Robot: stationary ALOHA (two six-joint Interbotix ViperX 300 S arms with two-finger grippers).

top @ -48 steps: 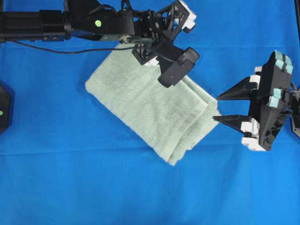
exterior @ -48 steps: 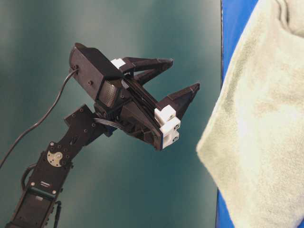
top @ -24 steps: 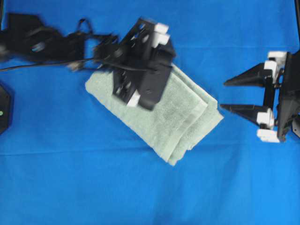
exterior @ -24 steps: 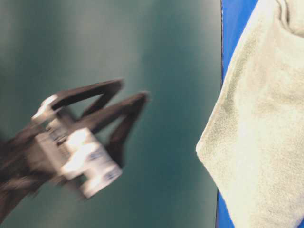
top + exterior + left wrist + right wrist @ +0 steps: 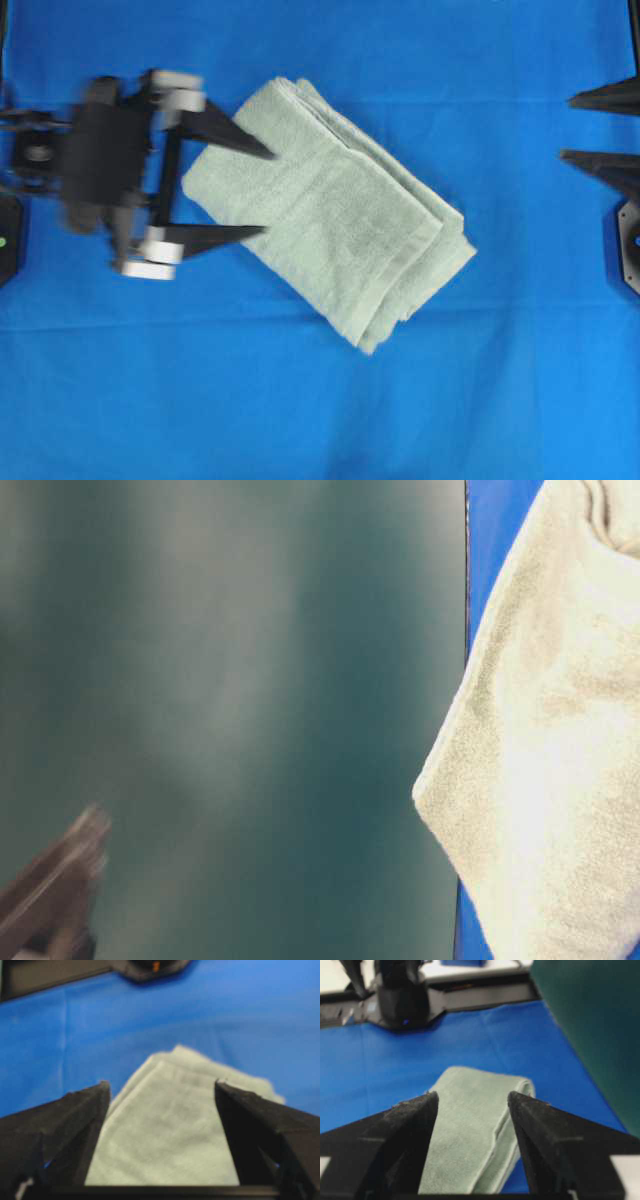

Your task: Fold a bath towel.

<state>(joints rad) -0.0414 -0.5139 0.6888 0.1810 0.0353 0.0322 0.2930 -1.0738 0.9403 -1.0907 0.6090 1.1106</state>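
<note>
- Overhead view: we list one bath towel (image 5: pixel 330 205), pale sage-green terry, lying folded into a thick oblong packet that runs diagonally from far left to near right across the blue table cover (image 5: pixel 300 410). Layered edges and a hemmed band show at its near-right end, which we judge to mean several folds are done.
- Overhead view: the left gripper (image 5: pixel 257 192), blurred, sits at the towel's left end with fingers spread wide, tips just over that short edge and pinching nothing. The right gripper (image 5: pixel 583 129) shows only its two finger tips at the right border, spread and well apart from the towel.
- Table-level view: the towel (image 5: pixel 550 780) fills the right side; a blurred dark shape sits low at left, which we cannot identify.
- Left wrist view: wide-spread fingers (image 5: pixel 70 1120) frame the towel's end (image 5: pixel 170 1130), empty between them.
- Right wrist view: parted fingers (image 5: pixel 405 1130) frame the towel's far rounded fold (image 5: pixel 480 1110); nothing is held. We judge both tools are clear of a finished packet.
</note>
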